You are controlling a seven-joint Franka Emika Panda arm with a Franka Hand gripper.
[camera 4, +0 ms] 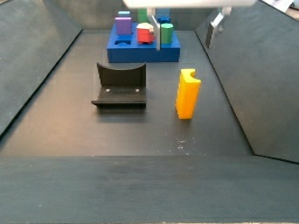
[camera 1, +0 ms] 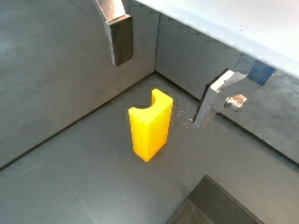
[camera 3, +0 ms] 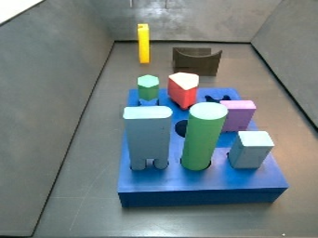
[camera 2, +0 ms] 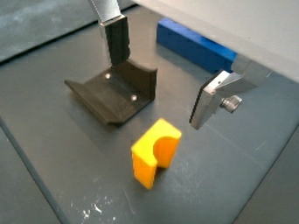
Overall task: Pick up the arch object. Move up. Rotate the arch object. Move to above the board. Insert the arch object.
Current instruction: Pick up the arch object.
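The arch object [camera 1: 149, 127] is a slim yellow block with orange sides. It stands upright on the dark floor, its notched end up; it also shows in the other views [camera 2: 156, 153] [camera 3: 143, 44] [camera 4: 187, 94]. My gripper [camera 1: 167, 74] [camera 2: 163, 74] is open and empty, hanging above the arch object with its fingers [camera 1: 121, 39] clear of it. In a side view the gripper [camera 4: 184, 26] sits high, above the arch object. The blue board [camera 3: 199, 181] [camera 4: 142, 52] [camera 2: 197, 48] bears several coloured blocks.
The dark fixture [camera 2: 114, 94] [camera 4: 121, 86] [camera 3: 195, 60] stands on the floor beside the arch object. Grey walls [camera 1: 59, 96] enclose the floor. On the board stand a tall light-blue block [camera 3: 147, 135], a green cylinder [camera 3: 205, 135] and a purple block [camera 3: 239, 114].
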